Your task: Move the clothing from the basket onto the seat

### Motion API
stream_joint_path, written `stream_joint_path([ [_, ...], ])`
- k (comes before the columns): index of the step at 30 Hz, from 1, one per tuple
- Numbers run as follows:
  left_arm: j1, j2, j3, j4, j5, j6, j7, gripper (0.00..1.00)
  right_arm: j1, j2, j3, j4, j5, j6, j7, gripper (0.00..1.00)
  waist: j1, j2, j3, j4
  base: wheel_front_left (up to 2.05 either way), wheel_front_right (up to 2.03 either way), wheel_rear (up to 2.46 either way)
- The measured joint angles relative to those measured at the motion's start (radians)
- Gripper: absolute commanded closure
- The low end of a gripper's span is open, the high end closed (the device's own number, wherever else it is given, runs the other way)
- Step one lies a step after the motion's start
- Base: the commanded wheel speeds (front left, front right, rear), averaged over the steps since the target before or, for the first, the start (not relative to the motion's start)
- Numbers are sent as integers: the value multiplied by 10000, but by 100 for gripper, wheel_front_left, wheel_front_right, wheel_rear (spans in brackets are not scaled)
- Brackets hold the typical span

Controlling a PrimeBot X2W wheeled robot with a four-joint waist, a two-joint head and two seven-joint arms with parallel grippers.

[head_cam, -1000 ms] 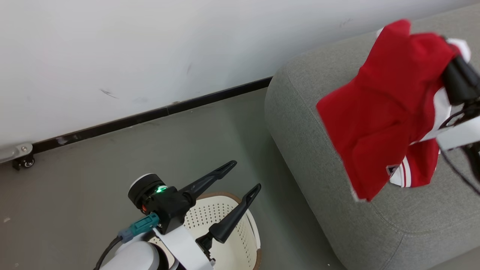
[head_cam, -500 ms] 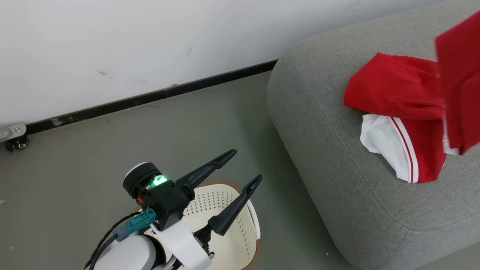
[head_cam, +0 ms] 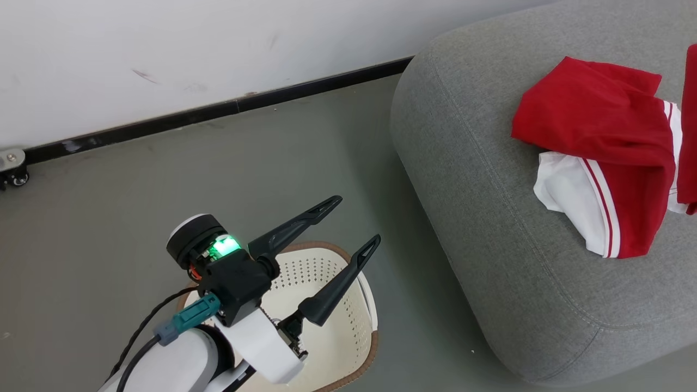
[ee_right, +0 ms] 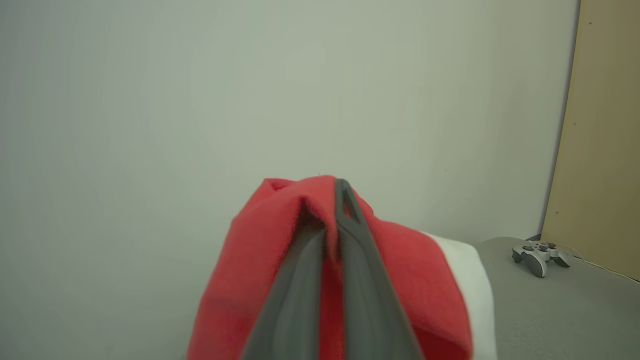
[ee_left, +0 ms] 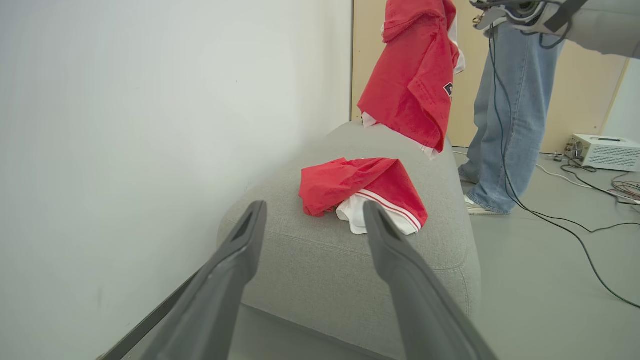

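Observation:
One piece of red and white clothing (head_cam: 593, 125) lies crumpled on the grey seat (head_cam: 490, 245); the left wrist view shows it too (ee_left: 360, 187). A second red garment (ee_left: 410, 75) hangs in the air above the seat's far part, and its edge (head_cam: 691, 109) shows at the right of the head view. My right gripper (ee_right: 332, 190) is shut on that red fabric, which drapes over both fingers. My left gripper (head_cam: 356, 220) stands open with nothing in it above the cream basket (head_cam: 367, 326). Its arm hides part of the basket's inside.
A person's legs in blue jeans (ee_left: 505, 100) stand beside the seat's far end. Cables and a white box (ee_left: 605, 150) lie on the floor there. A grey game controller (ee_right: 537, 252) rests on the seat. A white wall with a dark skirting strip (head_cam: 218, 111) runs behind.
The held garment has swung right to the edge of the head view, uncovering the garment that lies on the seat. The head view has shifted a little. My left gripper stays open over the basket.

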Motion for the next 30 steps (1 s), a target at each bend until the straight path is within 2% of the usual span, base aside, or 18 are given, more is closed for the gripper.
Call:
stream_joint_path([
  [8, -272, 0, 81, -405, 58, 84, 180, 0, 647, 88, 61, 807, -6, 0, -316, 100, 0, 0, 513, 57, 0, 0, 0],
  [14, -499, -58, 38, -543, 232, 107, 355, 0, 1268, 849, 470, 1480, -171, 2, -606, 100, 0, 0, 867, 143, 0, 0, 0],
  [21, -711, -96, -8, -604, 318, 109, 447, 0, 1483, 1519, 430, 2318, -334, 2, -1018, 100, 0, 0, 1257, 287, 0, 0, 0],
  [30, -961, -111, -61, -619, 408, 107, 608, 0, 1791, 2441, 633, 3513, -752, 2, -1030, 100, 0, 0, 1686, 475, 0, 0, 0],
])
